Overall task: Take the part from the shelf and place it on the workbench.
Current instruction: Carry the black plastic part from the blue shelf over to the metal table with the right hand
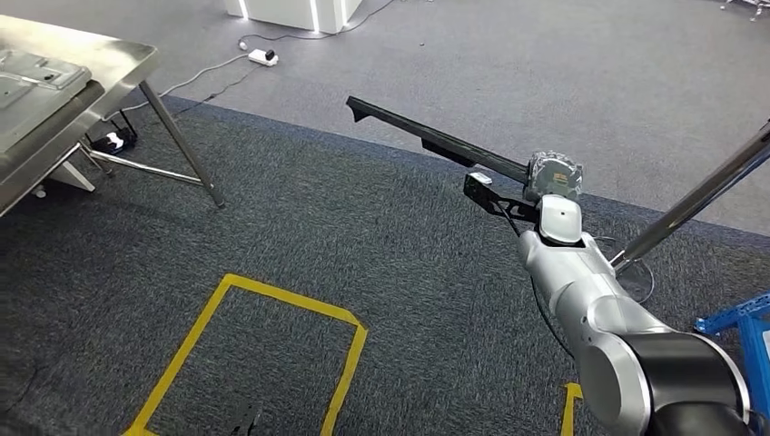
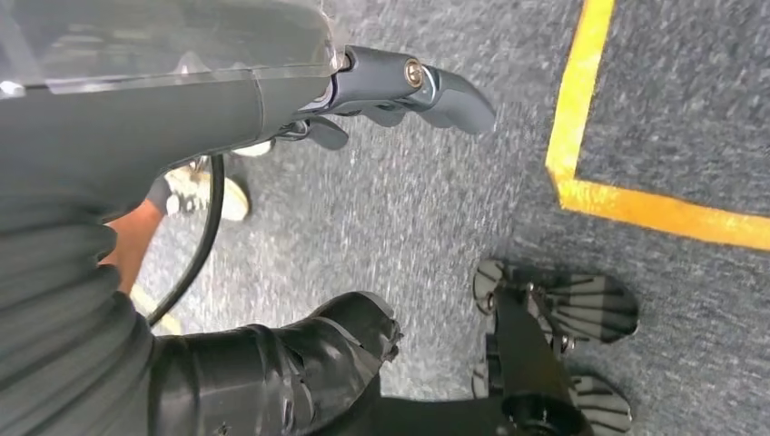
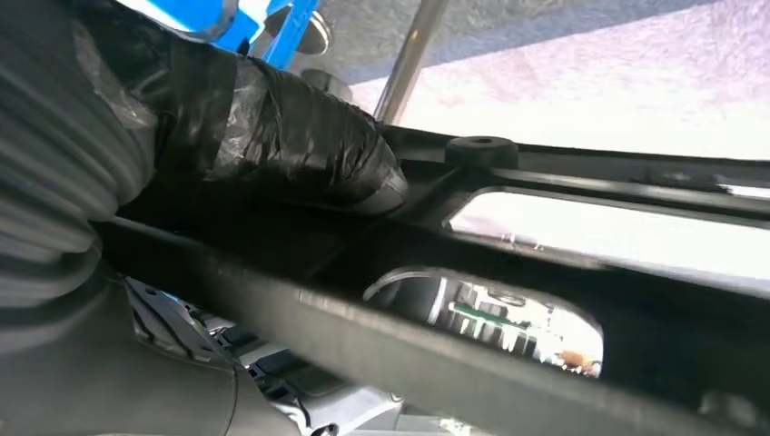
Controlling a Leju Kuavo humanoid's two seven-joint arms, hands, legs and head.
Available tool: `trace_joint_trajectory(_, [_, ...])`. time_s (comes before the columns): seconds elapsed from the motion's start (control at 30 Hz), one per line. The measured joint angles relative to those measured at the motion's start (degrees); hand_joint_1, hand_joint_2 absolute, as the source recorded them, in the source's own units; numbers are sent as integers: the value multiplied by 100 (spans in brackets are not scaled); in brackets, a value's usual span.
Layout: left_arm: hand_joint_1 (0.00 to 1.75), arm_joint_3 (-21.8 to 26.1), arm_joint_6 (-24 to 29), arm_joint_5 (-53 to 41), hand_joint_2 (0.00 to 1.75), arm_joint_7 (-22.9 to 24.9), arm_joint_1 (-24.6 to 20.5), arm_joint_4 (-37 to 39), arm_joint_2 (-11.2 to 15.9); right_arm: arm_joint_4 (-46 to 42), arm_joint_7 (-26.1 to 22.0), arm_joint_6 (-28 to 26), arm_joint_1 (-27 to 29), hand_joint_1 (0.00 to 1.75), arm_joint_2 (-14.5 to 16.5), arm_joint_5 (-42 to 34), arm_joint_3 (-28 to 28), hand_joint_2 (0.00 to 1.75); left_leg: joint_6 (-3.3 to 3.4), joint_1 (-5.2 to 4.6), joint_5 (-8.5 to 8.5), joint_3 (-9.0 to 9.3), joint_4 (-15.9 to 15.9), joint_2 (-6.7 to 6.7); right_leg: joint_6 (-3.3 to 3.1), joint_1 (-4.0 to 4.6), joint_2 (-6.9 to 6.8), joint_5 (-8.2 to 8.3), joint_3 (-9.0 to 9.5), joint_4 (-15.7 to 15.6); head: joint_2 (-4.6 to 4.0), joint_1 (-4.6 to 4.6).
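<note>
Black plastic, long and slender with an open frame section near its held end, makes up the part point(image 1: 436, 141), which is gripped in the right hand point(image 1: 554, 177) and carried in the air above the dark grey carpet point(image 1: 363, 236). From the hand, the part's long bar is extended up and away to the left, ending in a small angled tip; the wrist camera mount is seen just below and left of the hand. In the right wrist view, the part point(image 3: 581, 236) is seen close up as dark bars crossing beside the black-taped thumb point(image 3: 272, 136), which is pressed against it.

The silver right arm point(image 1: 599, 309) is raised from the lower right. The left hand point(image 2: 399, 86) is seen hanging over the carpet with its dark fingers point(image 2: 454, 95) lightly curled and nothing held; it is open.

Far to the left of the right hand, a stainless steel workbench point(image 1: 82, 64) on slanted legs is seen. Below and left of the hand, a yellow taped rectangle point(image 1: 272, 300) is marked on the carpet. To the right, a grey metal pole point(image 1: 699, 195) and a blue frame point(image 1: 740, 318) are visible. A white power strip point(image 1: 263, 56) lies on the lighter floor beyond.
</note>
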Motion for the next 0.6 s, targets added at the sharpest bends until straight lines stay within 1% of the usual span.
trace_joint_trajectory(0.03, [0, 0, 2, 2, 175, 13, 13, 0, 2, -2, 2, -5, 1, 175, 6, 1, -2, 175, -32, 8, 12, -6, -14, -50, -31, -1, -50, 1, 14, -23, 0, -1])
trace_joint_trajectory(0.07, [0, 0, 3, 3, 175, 21, 31, 0, 3, -4, 4, -5, 1, 175, 15, 1, -3, 175, -61, 9, 1, -15, -2, -28, -66, -4, -101, 12, 39, -57, 0, 0])
trace_joint_trajectory(0.1, [0, 0, 4, 4, 175, 28, 43, 0, 4, -5, 5, -5, -1, 175, 20, 2, -4, 175, -91, 2, -49, -47, 69, 73, -107, -12, -156, 24, 70, -94, 0, -4])
trace_joint_trajectory(0.13, [0, 0, 4, 6, 175, 34, 50, 0, 6, -7, 7, -6, -4, 175, 23, 2, -5, 175, -119, -3, -159, -129, 248, 215, -144, -19, -215, 34, 101, -130, 0, -8])
trace_joint_trajectory(0.17, [0, 0, 4, 7, 175, 36, 52, 0, 6, -8, 7, -6, -6, 175, 21, 2, -6, 175, -144, 5, -319, -263, 545, 382, -174, -10, -270, 37, 124, -151, 0, -11])
trace_joint_trajectory(0.2, [0, 0, 4, 7, 175, 37, 48, 0, 6, -8, 7, -7, -8, 175, 21, 1, -8, 175, -171, 18, -497, -446, 928, 493, -196, 0, -329, 31, 137, -158, 0, -17])
trace_joint_trajectory(0.23, [0, 0, 3, 7, 175, 37, 46, 0, 6, -8, 5, -7, -8, 175, 22, 1, -9, 175, -191, 36, -634, -624, 1290, 542, -206, 8, -388, 24, 144, -158, 0, -17])
trace_joint_trajectory(0.27, [0, 0, 3, 7, 175, 37, 47, 0, 6, -7, 3, -7, -6, 175, 23, 1, -10, 175, -206, 51, -684, -741, 1514, 561, -209, 11, -445, 15, 151, -157, 0, -17])
trace_joint_trajectory(0.3, [0, 0, 3, 7, 175, 37, 50, 0, 6, -7, 2, -7, -5, 175, 24, 1, -11, 175, -215, 61, -633, -760, 1536, 573, -204, 12, -502, 6, 159, -156, 0, -17])
trace_joint_trajectory(0.33, [0, 0, 3, 8, 175, 37, 53, 0, 6, -7, 1, -7, -4, 175, 25, 1, -11, 175, -218, 66, -480, -649, 1312, 596, -192, 12, -554, -4, 171, -155, 0, -18])
trace_joint_trajectory(0.37, [0, 0, 4, 7, 175, 37, 54, 0, 6, -8, 1, -7, -6, 175, 25, 1, -11, 175, -211, 66, -279, -442, 913, 665, -174, 13, -607, -19, 188, -154, 0, -18])
trace_joint_trajectory(0.4, [0, 0, 4, 8, 175, 37, 49, 0, 6, -8, 0, -7, -8, 175, 25, 1, -11, 175, -199, 39, -133, -224, 505, 767, -149, 27, -657, -38, 202, -150, 0, -18])
trace_joint_trajectory(0.43, [0, 0, 4, 8, 175, 37, 42, 0, 6, -9, -1, -7, -10, 175, 24, 2, -11, 175, -173, 16, -31, -55, 181, 843, -124, 42, -705, -56, 213, -146, 0, -15])
trace_joint_trajectory(0.47, [0, 0, 5, 7, 175, 37, 38, 0, 7, -9, -1, -7, -10, 175, 22, 2, -12, 175, -145, -8, 5, 38, -6, 892, -97, 60, -750, -71, 222, -144, 0, -13])
trace_joint_trajectory(0.5, [0, 0, 5, 7, 175, 37, 36, 0, 7, -9, -1, -7, -11, 175, 22, 2, -13, 175, -116, -36, -12, 53, -53, 878, -70, 72, -795, -80, 229, -148, 0, -11])
trace_joint_trajectory(0.57, [0, 0, 5, 7, 175, 37, 42, 0, 10, -11, 1, -7, -11, 175, 30, 2, -14, 175, -42, -30, 10, 64, -93, 763, -6, 56, -871, -109, 253, -157, 0, -12])
trace_joint_trajectory(0.6, [0, 0, 5, 7, 175, 37, 42, 0, 11, -13, 1, -7, -12, 175, 30, 2, -15, 175, -3, -23, 23, 83, -121, 712, 21, 37, -824, -165, 239, -105, 0, -10])
